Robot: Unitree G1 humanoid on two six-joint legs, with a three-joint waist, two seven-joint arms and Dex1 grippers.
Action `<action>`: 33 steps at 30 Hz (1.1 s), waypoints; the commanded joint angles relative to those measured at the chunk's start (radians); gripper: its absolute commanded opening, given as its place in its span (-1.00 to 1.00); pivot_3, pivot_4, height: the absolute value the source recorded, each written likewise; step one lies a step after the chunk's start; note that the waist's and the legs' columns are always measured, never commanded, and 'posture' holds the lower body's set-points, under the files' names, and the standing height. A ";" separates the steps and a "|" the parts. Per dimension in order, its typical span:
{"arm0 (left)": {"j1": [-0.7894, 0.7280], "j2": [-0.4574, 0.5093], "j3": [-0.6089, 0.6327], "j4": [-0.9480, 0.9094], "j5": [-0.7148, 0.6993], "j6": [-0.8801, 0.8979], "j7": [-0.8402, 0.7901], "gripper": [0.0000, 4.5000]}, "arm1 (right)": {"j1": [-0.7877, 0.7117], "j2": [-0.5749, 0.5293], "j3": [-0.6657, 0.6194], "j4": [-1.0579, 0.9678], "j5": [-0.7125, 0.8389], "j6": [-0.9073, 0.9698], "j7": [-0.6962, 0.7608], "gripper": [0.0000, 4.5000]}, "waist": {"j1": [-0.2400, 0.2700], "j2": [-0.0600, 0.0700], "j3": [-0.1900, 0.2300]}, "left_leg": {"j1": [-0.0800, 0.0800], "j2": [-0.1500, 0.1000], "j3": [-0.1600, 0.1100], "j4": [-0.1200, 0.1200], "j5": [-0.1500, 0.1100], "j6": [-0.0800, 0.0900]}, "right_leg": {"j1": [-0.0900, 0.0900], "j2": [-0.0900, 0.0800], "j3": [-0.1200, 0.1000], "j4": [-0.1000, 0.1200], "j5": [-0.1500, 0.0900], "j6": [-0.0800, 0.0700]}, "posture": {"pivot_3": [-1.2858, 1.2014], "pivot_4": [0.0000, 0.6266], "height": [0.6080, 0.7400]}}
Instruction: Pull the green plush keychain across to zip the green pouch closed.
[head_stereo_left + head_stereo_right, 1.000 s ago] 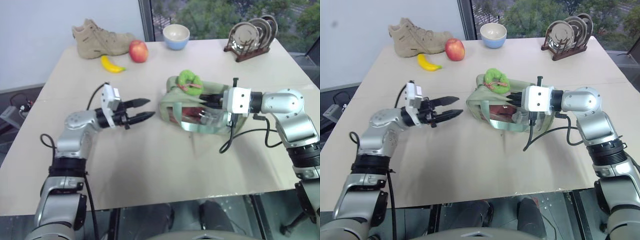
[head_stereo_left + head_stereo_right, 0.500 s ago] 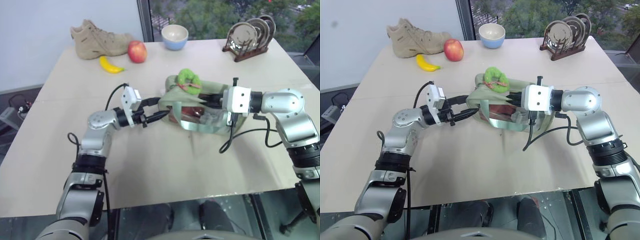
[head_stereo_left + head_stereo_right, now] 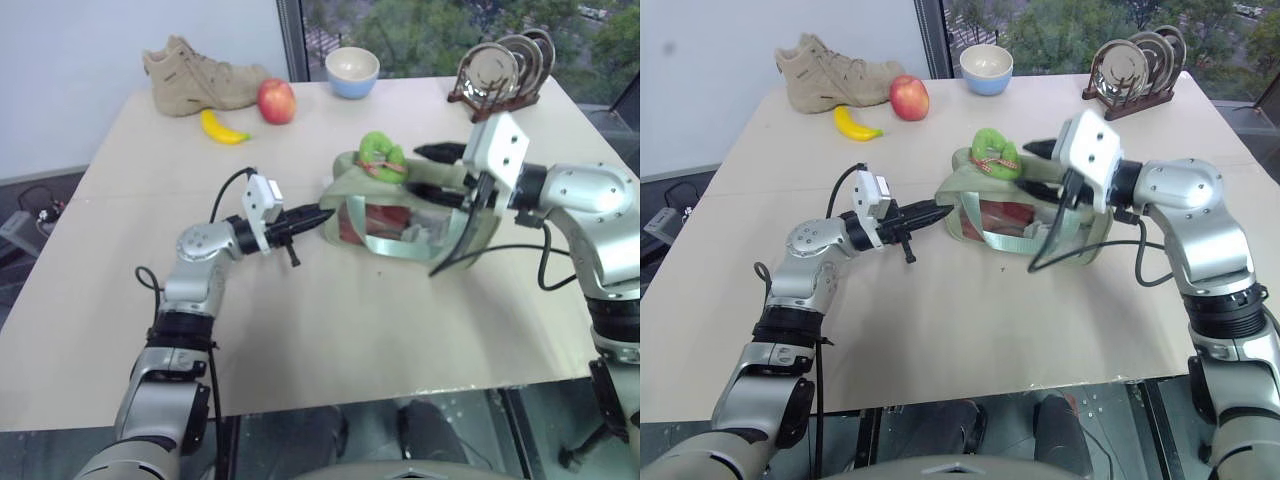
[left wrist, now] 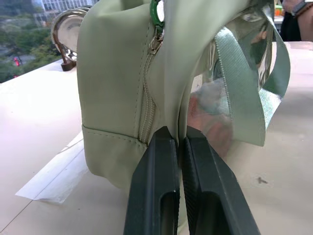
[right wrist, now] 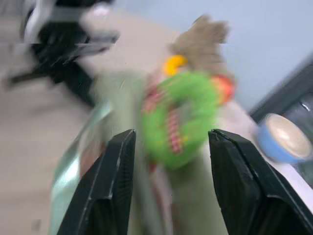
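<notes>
At nine o'clock on the worktop (image 3: 120, 330), my left tool (image 3: 318, 215) has come across from open space and now has its black fingers pressed together on a fold of fabric at the near end of the green pouch (image 3: 415, 225), right beside the zipper seam. A second ago those fingers stood apart and well clear of the bag, so I read this pinch as my anchor: the pouch should hold against a pull.

At the centre, the pouch lies on its side, clear window toward me, reddish contents showing, ribbon straps draped over it. The green plush keychain (image 3: 994, 153) sits on top at the left end.

At three o'clock, my right tool (image 3: 440, 170) has lifted off the pouch body, where it was shut, and now hovers just beside the keychain with its fingers apart, the plush framed between them in the wrist view. Nothing is gripped there yet; I judge closing on the plush comes next.
</notes>
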 commanded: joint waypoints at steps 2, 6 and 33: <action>0.008 0.001 0.012 -0.030 0.008 -0.027 0.013 -1.00 | -0.135 0.054 -0.036 -0.058 0.081 0.357 -0.145 0.07 | -0.001 0.000 0.000 | 0.000 0.000 0.001 0.000 0.000 0.000 | 0.000 0.000 0.000 0.000 0.000 0.000 | 0.03 -0.52 1.00; 0.009 -0.005 0.009 -0.035 0.013 -0.035 0.019 -1.00 | -0.185 0.091 -0.007 0.009 0.071 0.468 -0.207 0.07 | 0.002 -0.001 -0.001 | 0.000 0.000 0.000 -0.001 0.000 0.000 | 0.000 0.000 0.001 0.002 0.000 -0.001 | 0.03 -0.52 1.00; 0.060 -0.015 -0.001 -0.058 0.056 -0.003 0.131 -1.00 | -0.283 0.091 -0.194 0.158 0.163 0.485 -0.285 -0.89 | -0.001 -0.002 -0.002 | -0.003 -0.001 0.001 0.001 0.000 0.000 | -0.002 -0.002 0.001 0.008 0.000 -0.001 | 0.03 -0.52 1.00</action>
